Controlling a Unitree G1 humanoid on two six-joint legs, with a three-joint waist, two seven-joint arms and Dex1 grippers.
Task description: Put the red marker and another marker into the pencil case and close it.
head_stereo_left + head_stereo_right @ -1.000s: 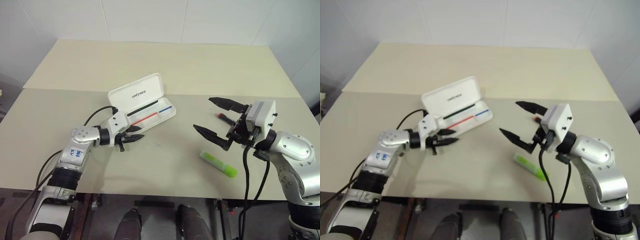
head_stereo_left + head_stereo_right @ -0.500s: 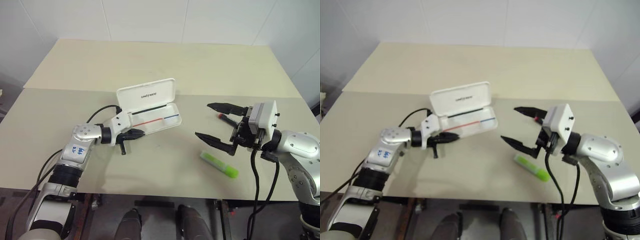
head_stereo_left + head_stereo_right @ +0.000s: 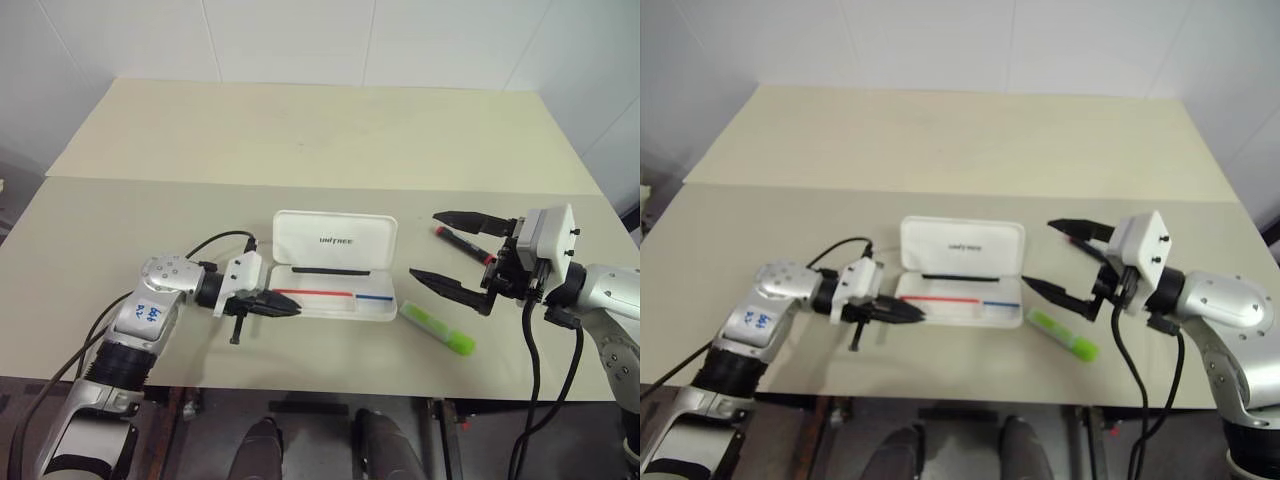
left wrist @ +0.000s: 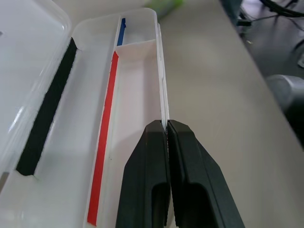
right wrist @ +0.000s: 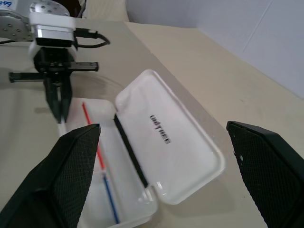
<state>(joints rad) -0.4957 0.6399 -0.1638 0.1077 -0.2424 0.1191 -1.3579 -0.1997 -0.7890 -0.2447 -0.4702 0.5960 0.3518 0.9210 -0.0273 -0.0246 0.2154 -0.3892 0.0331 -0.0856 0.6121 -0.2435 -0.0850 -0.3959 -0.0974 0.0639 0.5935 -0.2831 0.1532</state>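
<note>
The pencil case [image 3: 336, 268] lies open on the table [image 3: 300, 140], close to the table's front edge. Its lid stands up behind the tray, with small dark letters on it. A thin red and blue line runs along the inside of the tray.

The left gripper [image 3: 290, 309] is clenched on the thin front wall of the tray, at the case's left end. In the left wrist view the two black fingers [image 4: 147, 185] press together with the white wall [image 4: 161, 95] between them. Most of the case's lid is cut off in that view.

The right gripper [image 3: 438, 252] hangs above the table to the right of the case, with its jaws spread wide and nothing in them.

The red marker [image 3: 462, 243] lies on the table behind the right gripper. Part of it is hidden by the gripper, so its full shape is hard to see. The green highlighter [image 3: 437, 328] lies on the table just to the right of the case's front corner. Whether it touches the case is hard to tell. Both markers are outside the case.
</note>
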